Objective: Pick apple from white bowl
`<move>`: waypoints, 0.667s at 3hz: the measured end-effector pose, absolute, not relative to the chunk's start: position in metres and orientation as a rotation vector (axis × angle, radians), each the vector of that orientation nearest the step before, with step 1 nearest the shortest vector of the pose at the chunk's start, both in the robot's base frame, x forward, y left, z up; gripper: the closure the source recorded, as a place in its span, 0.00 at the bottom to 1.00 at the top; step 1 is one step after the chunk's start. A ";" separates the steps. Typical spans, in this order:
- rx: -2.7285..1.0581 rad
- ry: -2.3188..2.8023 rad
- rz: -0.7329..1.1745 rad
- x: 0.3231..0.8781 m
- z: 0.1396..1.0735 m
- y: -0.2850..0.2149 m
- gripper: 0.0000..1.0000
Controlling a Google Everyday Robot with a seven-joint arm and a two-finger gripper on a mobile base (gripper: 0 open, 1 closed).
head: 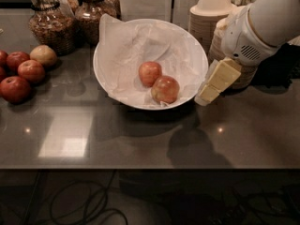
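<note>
The apple (150,73), small, round and evenly pinkish-red, lies in the middle of the white bowl (99,74), which is wide, shallow and lined with crumpled white paper. A larger red apple with yellow-orange patches (165,89) touches it on its front right. My gripper (216,82), cream-coloured on a white arm, hangs tilted just outside the bowl's right rim, to the right of both apples and a little above the counter. It holds nothing that I can see.
Several darker red apples (21,74) and one pale one (43,55) lie at the left. Glass jars (47,25) stand at the back left. Stacks of beige disposable bowls (212,15) stand behind my arm at the back right. The dark counter's front edge runs across the lower part of the view.
</note>
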State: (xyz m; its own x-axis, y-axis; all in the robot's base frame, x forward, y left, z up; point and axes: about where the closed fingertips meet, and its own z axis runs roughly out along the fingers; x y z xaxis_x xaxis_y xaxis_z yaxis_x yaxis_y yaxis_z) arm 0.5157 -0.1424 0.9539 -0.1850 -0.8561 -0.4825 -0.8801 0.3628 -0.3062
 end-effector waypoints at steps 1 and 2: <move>-1.484 2.043 0.034 0.516 0.953 -0.142 0.00; -1.372 2.031 0.098 0.535 0.942 -0.128 0.00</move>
State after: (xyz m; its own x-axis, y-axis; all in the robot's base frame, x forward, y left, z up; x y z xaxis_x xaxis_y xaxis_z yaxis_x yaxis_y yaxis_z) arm 0.5355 -0.1281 0.9417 -0.2180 -0.7952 -0.5658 -0.8459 0.4431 -0.2969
